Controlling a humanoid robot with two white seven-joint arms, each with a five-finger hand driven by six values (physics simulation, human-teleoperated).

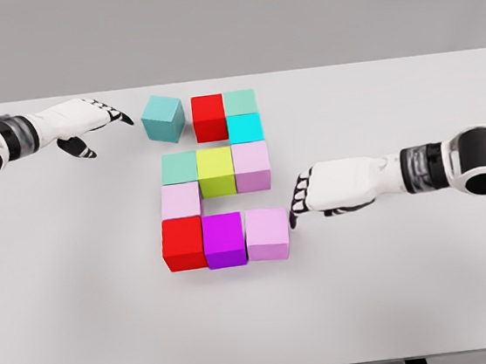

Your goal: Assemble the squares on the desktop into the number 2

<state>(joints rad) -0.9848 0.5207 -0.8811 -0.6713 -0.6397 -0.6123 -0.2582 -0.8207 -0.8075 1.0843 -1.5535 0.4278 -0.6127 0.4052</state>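
Head view. White table (432,301) carries eleven cubes. Landmark: yellow-green cube (215,171) at the middle of the figure. To its left a sea-green cube (179,167), to its right a pale lilac cube (252,165); all three touching in a row. Above it a red cube (208,117), with a mint cube (240,102) and a cyan cube (245,128) stacked in a column to the red one's right. Up-left, a teal cube (163,119), tilted, standing just apart from the red one. Down-left a pink cube (180,200). Below: bottom row of red block (182,243), magenta cube (224,239), lilac block (267,234).

Left hand (78,123): fingers extended, relaxed, empty, tips near the teal cube. Right hand (336,187): fingers slightly bent, holding nothing, tips just beside the lilac block.
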